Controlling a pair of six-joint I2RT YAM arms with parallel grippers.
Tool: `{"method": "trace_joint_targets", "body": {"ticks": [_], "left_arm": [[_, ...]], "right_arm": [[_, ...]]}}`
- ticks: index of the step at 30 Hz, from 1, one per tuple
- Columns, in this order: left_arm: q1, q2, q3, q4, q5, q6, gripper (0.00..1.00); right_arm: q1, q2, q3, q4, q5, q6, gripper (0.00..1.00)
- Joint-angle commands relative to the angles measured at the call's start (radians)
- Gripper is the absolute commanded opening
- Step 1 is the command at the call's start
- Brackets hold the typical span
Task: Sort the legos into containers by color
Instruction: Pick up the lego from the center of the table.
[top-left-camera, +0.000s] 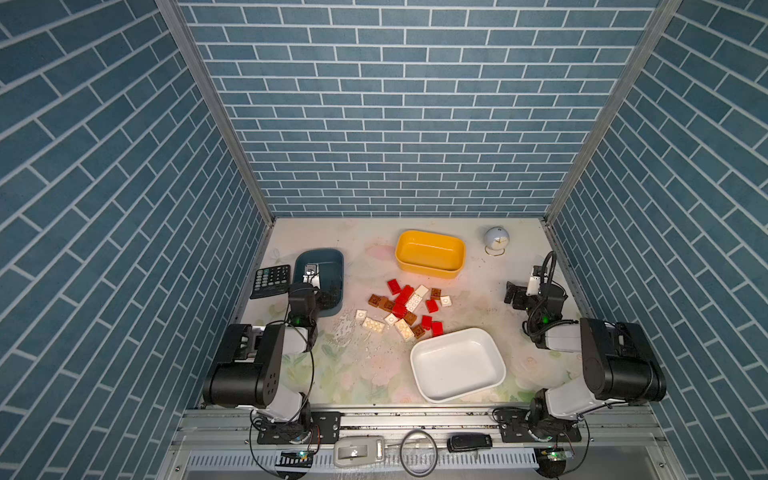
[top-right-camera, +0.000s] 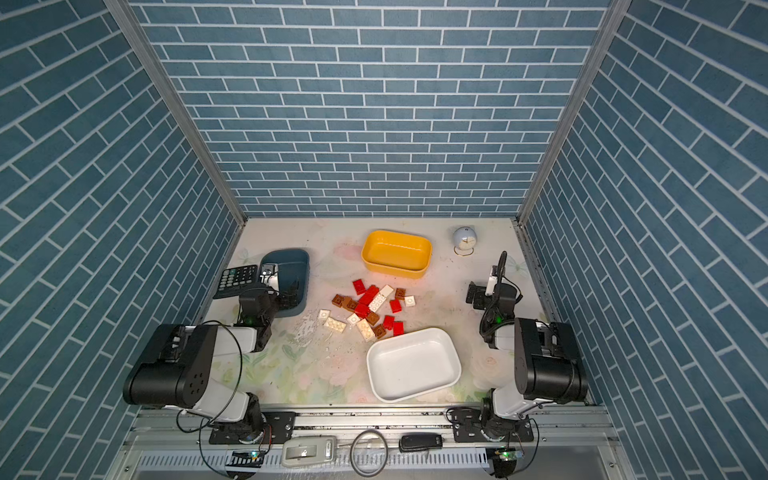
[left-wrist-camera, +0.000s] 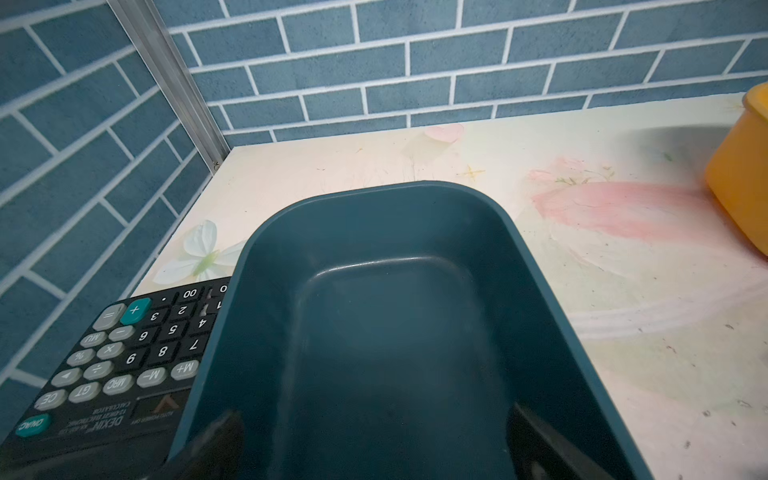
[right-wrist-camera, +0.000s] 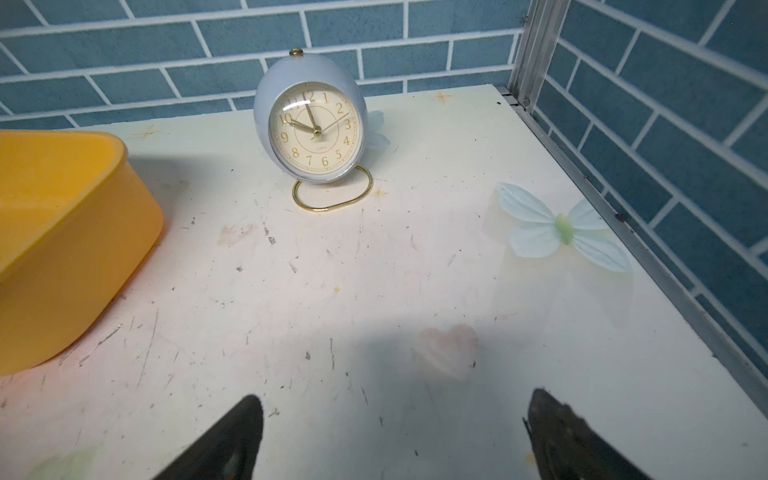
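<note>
The left claw (top-left-camera: 328, 297) hangs with its jaws spread wide and nothing between them, over the near end of the dark teal-blue rounded plastic tub (top-left-camera: 328, 270), which the left wrist view shows empty (left-wrist-camera: 395, 332); a black push-button calculator (left-wrist-camera: 124, 357) lies touching that tub's outer side. The right claw (top-left-camera: 512, 296) is just as wide and also holds nothing, poised over bare table, with a small round pale-blue clock (right-wrist-camera: 316, 129) ahead of it and the yellow rounded plastic tub (right-wrist-camera: 75, 249) ahead toward the other arm. The small studded plastic legos (top-left-camera: 405, 309) in red, brown and cream lie in a loose heap between the two claws, well apart from both, with the larger white plastic tub (top-left-camera: 457, 365) just beside the heap's near edge. All three tubs look empty, so sorting seems not yet begun. The bricks should be light, rigid and rather slick (studs give poor purchase), so pinching across flat opposite side walls looks best, starting with strays such as the cream square (top-left-camera: 360, 314) nearest the left claw, since packed neighbours may get nudged.
</note>
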Motion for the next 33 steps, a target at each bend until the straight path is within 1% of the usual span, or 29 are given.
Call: {"method": "trace_joint_targets", "body": {"ticks": [1, 27, 31, 33], "left_arm": [[0.005, 0.011, 0.018, 0.015, 0.01, 0.007, 1.0], [0.005, 0.008, 0.016, 0.019, 0.011, 0.008, 1.0], [0.004, -0.049, 0.028, -0.047, -0.005, 0.001, 1.0], [0.004, -0.109, 0.045, -0.126, 0.012, 0.013, 1.0]], "right_arm": [[-0.002, 0.008, 0.014, 0.028, -0.011, -0.034, 0.99], [-0.005, 0.007, 0.013, 0.03, -0.019, -0.027, 0.99], [-0.005, -0.02, -0.025, 0.087, 0.001, -0.016, 0.99], [-0.005, -0.07, -0.024, 0.043, -0.004, -0.019, 0.99]]}}
